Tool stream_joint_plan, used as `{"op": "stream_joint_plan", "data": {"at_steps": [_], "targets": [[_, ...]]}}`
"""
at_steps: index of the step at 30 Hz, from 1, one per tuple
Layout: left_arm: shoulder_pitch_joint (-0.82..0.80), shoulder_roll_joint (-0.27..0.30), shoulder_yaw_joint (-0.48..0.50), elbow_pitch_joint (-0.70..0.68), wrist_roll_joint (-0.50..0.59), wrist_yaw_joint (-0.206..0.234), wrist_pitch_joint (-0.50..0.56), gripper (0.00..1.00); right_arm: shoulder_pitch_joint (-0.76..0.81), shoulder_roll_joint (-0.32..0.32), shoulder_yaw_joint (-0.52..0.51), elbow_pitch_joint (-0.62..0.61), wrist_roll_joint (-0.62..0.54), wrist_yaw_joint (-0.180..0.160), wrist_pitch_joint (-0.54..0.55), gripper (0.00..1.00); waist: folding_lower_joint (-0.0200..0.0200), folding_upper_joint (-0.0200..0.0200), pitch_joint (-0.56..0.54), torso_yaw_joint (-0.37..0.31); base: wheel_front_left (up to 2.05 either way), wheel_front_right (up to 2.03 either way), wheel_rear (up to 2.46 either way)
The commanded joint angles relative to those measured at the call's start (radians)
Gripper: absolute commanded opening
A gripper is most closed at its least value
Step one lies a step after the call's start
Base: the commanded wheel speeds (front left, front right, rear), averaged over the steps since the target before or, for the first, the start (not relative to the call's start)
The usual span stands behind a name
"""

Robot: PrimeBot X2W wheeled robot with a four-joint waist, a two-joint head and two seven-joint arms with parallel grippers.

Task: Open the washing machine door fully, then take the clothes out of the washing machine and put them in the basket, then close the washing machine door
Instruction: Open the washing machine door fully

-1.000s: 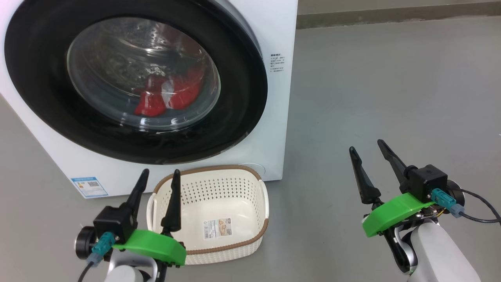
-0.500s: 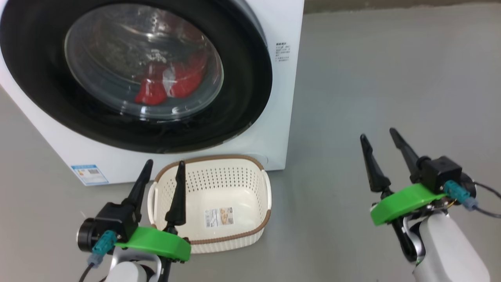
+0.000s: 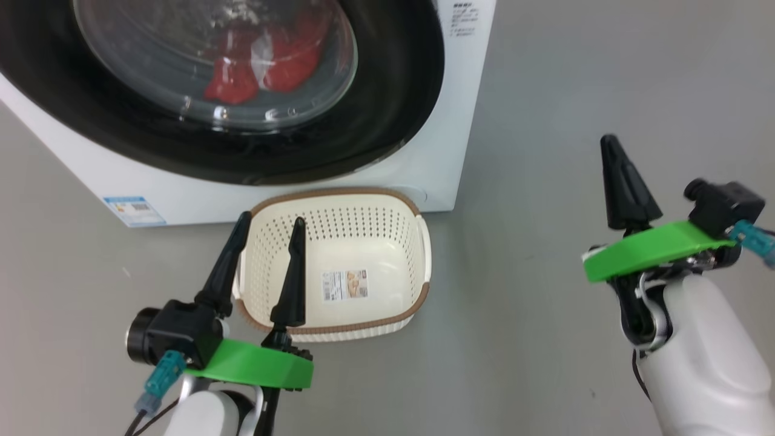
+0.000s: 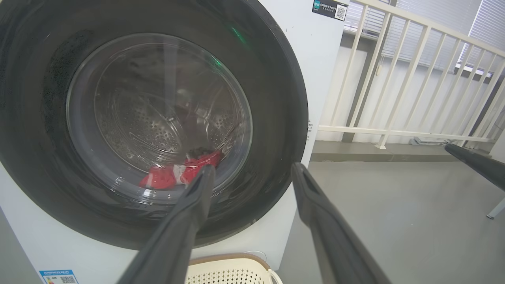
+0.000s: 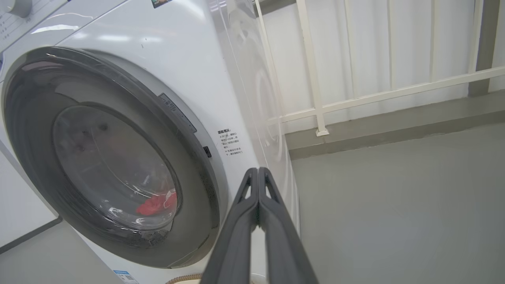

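Observation:
The washing machine (image 3: 463, 127) stands at the upper left, its door (image 3: 393, 109) shut flat against the front. Red clothes (image 3: 260, 66) with a white patch lie behind the glass, and again in the left wrist view as clothes (image 4: 177, 175). The cream basket (image 3: 339, 194) sits on the floor in front of the machine, holding nothing but its sticker. My left gripper (image 3: 270, 221) is open, its fingers over the basket's left rim. My right gripper (image 3: 613, 148) is off to the right over bare floor, shut on nothing, fingers pressed together (image 5: 258, 170) and pointing toward the machine's right edge.
Grey floor (image 3: 575, 91) stretches to the right of the machine. A white railing (image 4: 394, 130) and a wall stand behind that floor. A blue label (image 3: 133, 209) marks the machine's lower left front. My right gripper's finger (image 4: 473, 161) crosses the right edge of the left wrist view.
The head camera has tilted down, so the machine sits higher in the picture. My right gripper's fingers have gone from apart to together, and the gripper has moved sideways and turned.

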Motion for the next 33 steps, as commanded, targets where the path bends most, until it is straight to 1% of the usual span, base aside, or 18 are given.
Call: {"op": "stream_joint_plan", "data": {"at_steps": [1, 8, 12, 14, 19, 25, 26, 29, 33], "targets": [[-0.036, 0.016, 0.025, -0.037, -0.002, 0.005, -0.007, 1.0, -0.048, 0.001, 0.022, -0.011, 0.053, 0.001, -0.006, 0.0, 0.0, -0.0001, 0.038, 0.018, 0.0, 0.0, 0.0], [-0.044, 0.016, 0.024, -0.076, 0.0, 0.015, -0.008, 1.0, -0.143, 0.001, 0.044, 0.041, 0.3, 0.001, -0.006, 0.0, 0.0, -0.0001, 0.097, 0.039, 0.0, 0.0, 0.0], [-0.052, 0.016, 0.025, -0.097, 0.001, 0.018, -0.008, 1.0, -0.21, 0.001, 0.075, 0.062, 0.446, 0.001, 0.002, 0.0, 0.0, -0.0001, 0.135, 0.052, 0.0, 0.0, 0.0], [-0.056, 0.016, 0.031, -0.11, -0.003, 0.022, -0.009, 1.0, -0.245, 0.001, 0.087, 0.061, 0.524, 0.001, 0.028, 0.0, 0.0, -0.0001, 0.157, 0.058, 0.0, 0.0, 0.0], [-0.066, 0.016, 0.041, -0.157, -0.014, 0.025, -0.009, 1.0, -0.331, 0.001, 0.088, 0.046, 0.673, 0.001, 0.116, 0.0, 0.0, -0.0001, 0.213, 0.07, 0.0, 0.0, 0.0], [-0.072, 0.016, 0.04, -0.182, -0.016, 0.022, -0.009, 1.0, -0.421, -0.014, 0.055, 0.032, 0.798, 0.001, 0.252, 0.0, 0.0, -0.0001, 0.263, 0.092, 0.0, 0.0, 0.0], [-0.072, 0.016, 0.04, -0.182, -0.016, 0.022, -0.009, 1.0, -0.421, -0.014, 0.055, 0.032, 0.798, 0.001, 0.252, 0.0, 0.0, -0.0001, 0.263, 0.092, 0.0, 0.0, 0.0], [-0.074, 0.016, 0.035, -0.186, -0.018, 0.019, -0.009, 1.0, -0.457, -0.028, 0.043, 0.036, 0.843, 0.001, 0.324, 0.0, 0.0, -0.0001, 0.278, 0.104, 0.0, 0.0, 0.0], [-0.075, 0.016, 0.032, -0.188, -0.021, 0.019, -0.009, 1.0, -0.499, -0.048, 0.046, 0.056, 0.867, 0.001, 0.411, 0.0, 0.0, -0.0001, 0.293, 0.116, 0.0, 0.0, 0.0]]}}
